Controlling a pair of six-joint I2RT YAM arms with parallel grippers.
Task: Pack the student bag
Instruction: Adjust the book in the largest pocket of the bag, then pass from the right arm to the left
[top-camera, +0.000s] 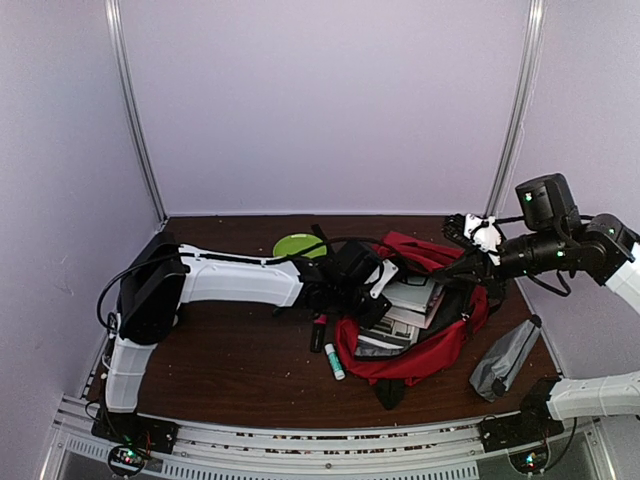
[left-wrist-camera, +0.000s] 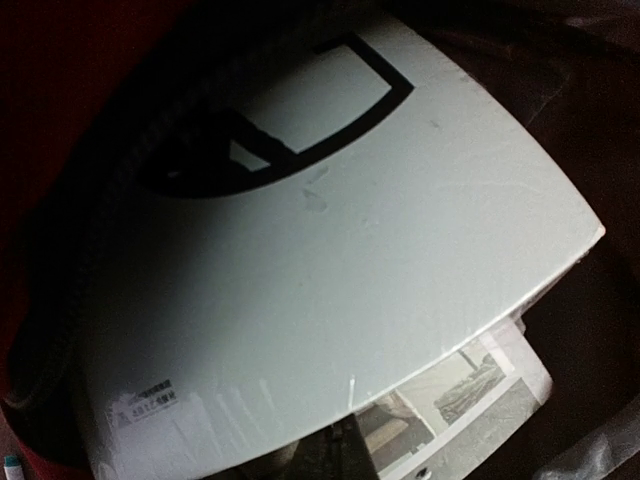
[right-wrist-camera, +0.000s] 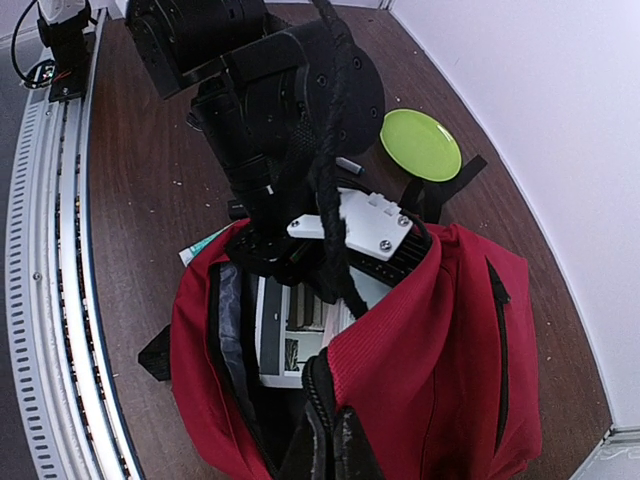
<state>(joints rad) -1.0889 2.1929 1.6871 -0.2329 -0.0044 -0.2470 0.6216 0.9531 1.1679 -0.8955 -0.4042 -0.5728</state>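
Observation:
The student bag (top-camera: 420, 355), red with black zippers, lies open on the brown table, with books (top-camera: 410, 300) stacked inside. My left gripper (top-camera: 368, 298) reaches into its mouth. In the left wrist view a bowed white book cover (left-wrist-camera: 330, 250) fills the frame, and the shut left gripper (left-wrist-camera: 350, 455) sits at its lower edge over a photo-printed book (left-wrist-camera: 470, 390). I cannot tell whether it grips the cover. My right gripper (right-wrist-camera: 340, 440) is shut on the bag's (right-wrist-camera: 440, 330) black zipper rim, holding the opening up, and it shows at the bag's far-right rim as the right gripper (top-camera: 455, 265).
A lime-green plate (top-camera: 298, 245) lies left of the bag, near its back end. A teal-capped white stick (top-camera: 333, 362) and a dark marker (top-camera: 318, 333) lie left of it. A grey pouch (top-camera: 505, 358) rests at the right. Pale walls enclose the table on three sides.

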